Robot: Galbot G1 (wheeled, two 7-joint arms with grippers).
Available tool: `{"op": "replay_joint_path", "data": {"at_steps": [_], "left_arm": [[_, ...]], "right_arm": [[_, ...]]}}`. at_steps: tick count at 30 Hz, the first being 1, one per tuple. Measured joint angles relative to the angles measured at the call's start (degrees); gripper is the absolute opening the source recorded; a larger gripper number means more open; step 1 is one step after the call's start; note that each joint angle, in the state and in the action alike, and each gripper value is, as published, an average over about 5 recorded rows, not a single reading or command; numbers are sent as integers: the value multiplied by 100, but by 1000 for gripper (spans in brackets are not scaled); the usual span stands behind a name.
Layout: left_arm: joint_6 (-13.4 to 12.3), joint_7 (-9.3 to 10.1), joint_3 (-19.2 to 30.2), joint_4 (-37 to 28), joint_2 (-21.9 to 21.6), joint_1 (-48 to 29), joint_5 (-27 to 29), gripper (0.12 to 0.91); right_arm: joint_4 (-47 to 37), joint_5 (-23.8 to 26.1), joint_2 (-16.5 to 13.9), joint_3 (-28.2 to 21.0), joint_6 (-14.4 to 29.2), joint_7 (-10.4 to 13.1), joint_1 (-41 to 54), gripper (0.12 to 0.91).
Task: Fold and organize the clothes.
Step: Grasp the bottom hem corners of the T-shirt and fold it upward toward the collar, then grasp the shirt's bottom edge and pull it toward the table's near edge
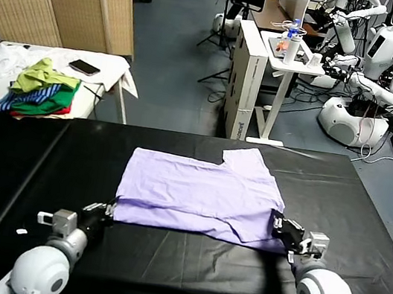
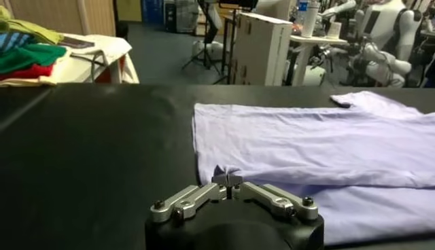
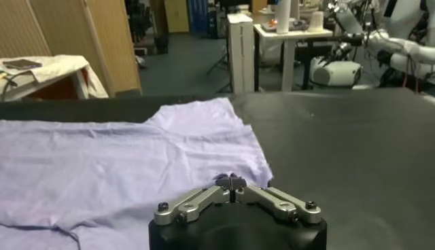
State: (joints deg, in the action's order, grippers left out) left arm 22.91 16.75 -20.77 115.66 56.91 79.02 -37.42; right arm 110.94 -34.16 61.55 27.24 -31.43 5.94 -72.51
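Both grippers (image 1: 109, 211) (image 1: 279, 225) on lavender T-shirt (image 1: 196, 192)

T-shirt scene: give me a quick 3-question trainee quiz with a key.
1. True or false: the lavender T-shirt lies on the black table.
2. Which tool pinches the shirt's near corner on the robot's left side? A) left tool B) right tool
3. Fill in: the pile of green, yellow and striped garments sits on the ___ table behind the black one.

Key: 1 true; 2 A; 3 white
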Motion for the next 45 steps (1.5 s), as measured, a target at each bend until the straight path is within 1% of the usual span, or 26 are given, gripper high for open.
{"op": "replay_joint_path", "data": {"at_steps": [1,3,4,7,8,10,11,14,15,17,21,28,38,41,43,44,45], "left_arm": [[18,17,-5,14,7,13,-10,150],[59,61,-24,59,15,48,-53,190],[84,88,-38,94,16,72,-83,229],[163,158,-104,243,-10,172,-160,399],[190,175,-135,311,-28,222,-178,475],[233,198,-203,452,-69,344,-204,589],[249,205,-239,525,-87,416,-214,665],[269,201,-326,688,-108,645,-235,825],[272,197,-343,715,-104,712,-246,860],[286,193,-362,739,-81,818,-286,895],[304,201,-369,733,-31,899,-346,906],[290,183,-382,686,-21,937,-354,907],[257,165,-387,576,-23,836,-537,905],[256,164,-382,526,-32,787,-584,867],[256,162,-378,498,-40,767,-602,808],[256,160,-376,490,-42,763,-609,777],[255,154,-375,485,-44,762,-614,731]], "right_arm": [[72,-12,-19,47,-35,-5,-57,414],[239,-37,-53,151,-88,-7,-200,528],[338,-48,-67,211,-107,-9,-291,604],[664,-58,-93,404,-139,-45,-634,780],[778,-51,-92,471,-142,-68,-771,825],[984,-11,-76,602,-131,-130,-1057,883],[1063,23,-61,664,-115,-159,-1202,895],[1191,126,3,804,-48,-224,-1603,905],[1208,147,23,834,-29,-232,-1709,906],[1230,164,51,878,-7,-236,-1866,907],[1250,165,57,940,4,-235,-1996,890],[1288,51,36,1041,38,-233,-2054,822],[1091,-30,72,1098,84,-231,-2022,788],[1008,-31,87,1082,93,-232,-1969,752],[975,-31,89,1074,97,-238,-1938,694],[965,-30,88,1070,98,-242,-1923,652],[955,-30,87,1064,99,-245,-1906,591]]}}
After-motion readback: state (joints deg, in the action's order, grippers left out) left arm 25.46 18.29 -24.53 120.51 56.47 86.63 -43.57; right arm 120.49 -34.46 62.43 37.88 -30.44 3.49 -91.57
